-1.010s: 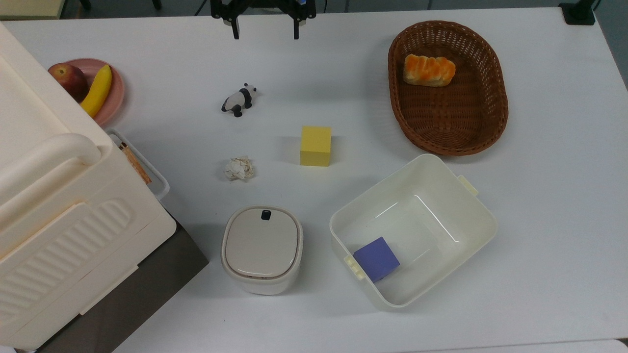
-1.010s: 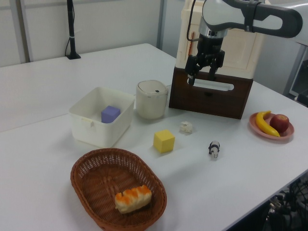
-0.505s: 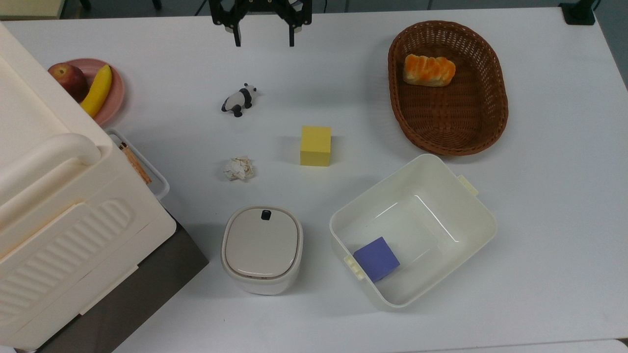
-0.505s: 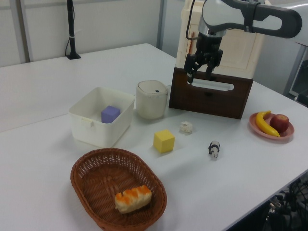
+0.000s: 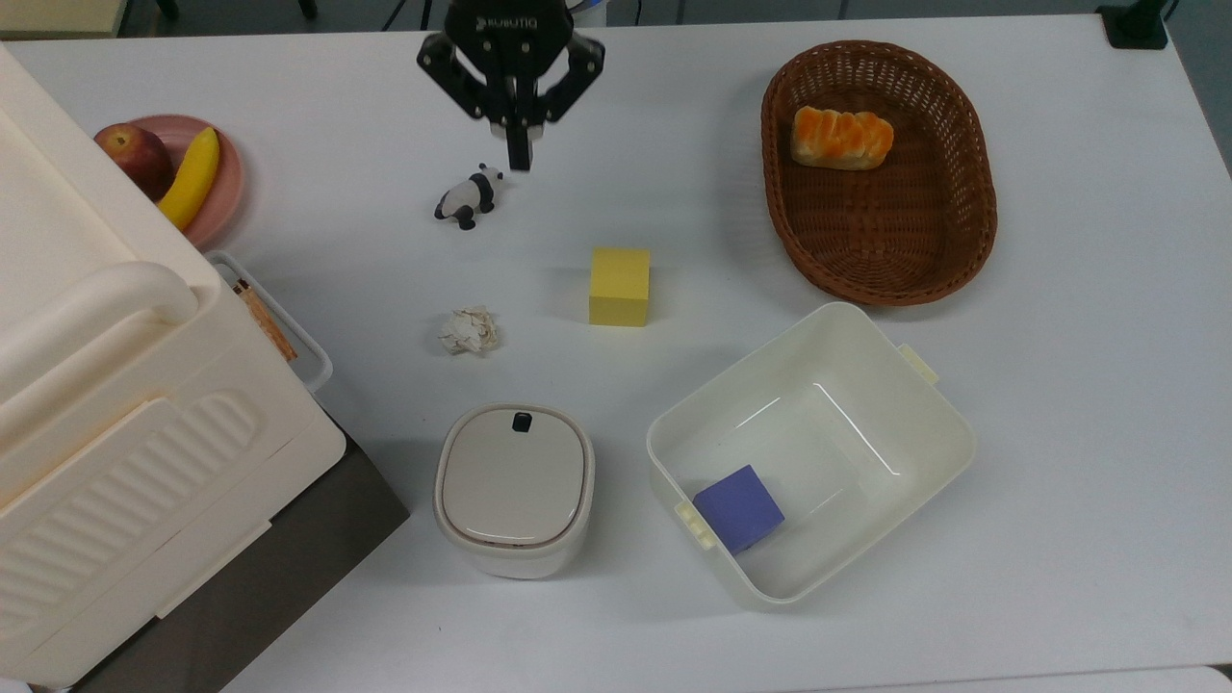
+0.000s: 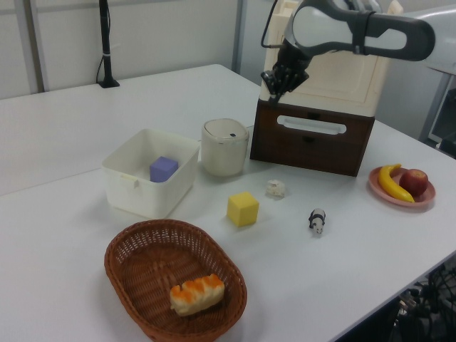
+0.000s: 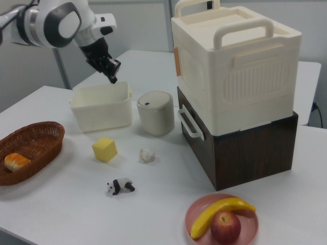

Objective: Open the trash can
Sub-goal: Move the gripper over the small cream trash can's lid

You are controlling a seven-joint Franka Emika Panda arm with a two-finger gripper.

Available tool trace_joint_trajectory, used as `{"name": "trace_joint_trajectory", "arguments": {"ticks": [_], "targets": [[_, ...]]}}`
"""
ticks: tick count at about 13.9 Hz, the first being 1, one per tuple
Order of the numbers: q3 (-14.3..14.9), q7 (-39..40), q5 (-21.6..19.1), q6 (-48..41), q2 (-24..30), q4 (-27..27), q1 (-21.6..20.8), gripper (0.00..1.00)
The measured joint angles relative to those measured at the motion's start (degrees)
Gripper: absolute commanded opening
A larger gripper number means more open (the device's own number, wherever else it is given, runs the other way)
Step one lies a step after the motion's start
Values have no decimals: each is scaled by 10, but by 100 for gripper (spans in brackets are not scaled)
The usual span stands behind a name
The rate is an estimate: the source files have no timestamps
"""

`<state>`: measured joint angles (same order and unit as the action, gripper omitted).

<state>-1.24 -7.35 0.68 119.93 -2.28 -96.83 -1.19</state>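
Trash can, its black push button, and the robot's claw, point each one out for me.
trash can (image 5: 513, 486), top view, middle of its beige lid
black push button (image 5: 522, 422), top view, on the button at the lid's edge
claw (image 5: 520, 154), top view, at its fingertips

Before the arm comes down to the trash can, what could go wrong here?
The black button is small and sits at the edge of the lid; a press slightly off would likely land on the lid and open nothing. The crumpled paper and the yellow block lie between the gripper and the trash can, so a low approach might knock them.
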Motion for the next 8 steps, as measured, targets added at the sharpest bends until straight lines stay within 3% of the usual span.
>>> {"name": "trace_joint_trajectory", "arguments": {"ticks": [6,8], "targets": [[0,-24,0,163,-94,9,2,0],[1,-24,5,172,-122,25,2,0]]}}
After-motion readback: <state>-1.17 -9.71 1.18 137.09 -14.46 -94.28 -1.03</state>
